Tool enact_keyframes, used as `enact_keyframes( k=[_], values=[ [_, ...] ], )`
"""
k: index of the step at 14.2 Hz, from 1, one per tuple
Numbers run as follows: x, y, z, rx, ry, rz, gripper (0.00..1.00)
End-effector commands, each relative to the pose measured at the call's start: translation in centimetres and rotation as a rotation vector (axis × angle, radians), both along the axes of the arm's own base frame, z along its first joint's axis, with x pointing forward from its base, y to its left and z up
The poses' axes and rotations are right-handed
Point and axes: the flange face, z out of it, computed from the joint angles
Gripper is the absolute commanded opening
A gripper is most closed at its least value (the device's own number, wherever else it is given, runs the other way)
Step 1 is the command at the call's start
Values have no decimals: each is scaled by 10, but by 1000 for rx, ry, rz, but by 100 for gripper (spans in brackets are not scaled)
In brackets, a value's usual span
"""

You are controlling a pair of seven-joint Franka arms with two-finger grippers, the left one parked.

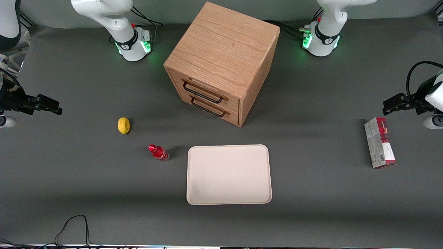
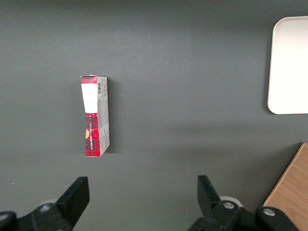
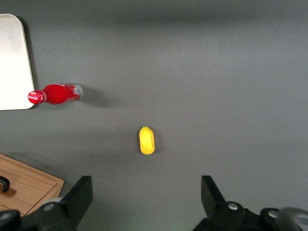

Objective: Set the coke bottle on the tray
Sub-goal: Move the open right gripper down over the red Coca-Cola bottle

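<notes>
Nothing done yet. Coke bottle (image 1: 159, 153) stands on the table (image 1: 86, 186) just beside the tray (image 1: 228, 174), not on it. Pincer (image 1: 52, 105) hovers released at the working arm's end, well apart from the bottle. Reach, grasp, transfer all remain.

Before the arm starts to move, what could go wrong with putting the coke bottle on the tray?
1. The coke bottle stands upright, small and narrow; a slightly off approach by the open gripper, now high over the table at the working arm's end, could topple it and let it roll.
2. The lemon lies between gripper and bottle, so a low sweep might knock it.
3. The tray has a raised rim; carrying the bottle too low could catch it.
</notes>
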Motion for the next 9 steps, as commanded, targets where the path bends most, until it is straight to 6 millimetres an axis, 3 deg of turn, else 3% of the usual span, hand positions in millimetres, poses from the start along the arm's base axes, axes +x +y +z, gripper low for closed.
enact_keyframes(
  k=[1,6,7,9],
  values=[
    [-3,3,4,4,4,-22,100],
    [0,9,1,2,8,-39,100],
    [4,16,-3,5,13,-32,100],
    [22,60,-8,-1,3,-6,100]
  ],
)
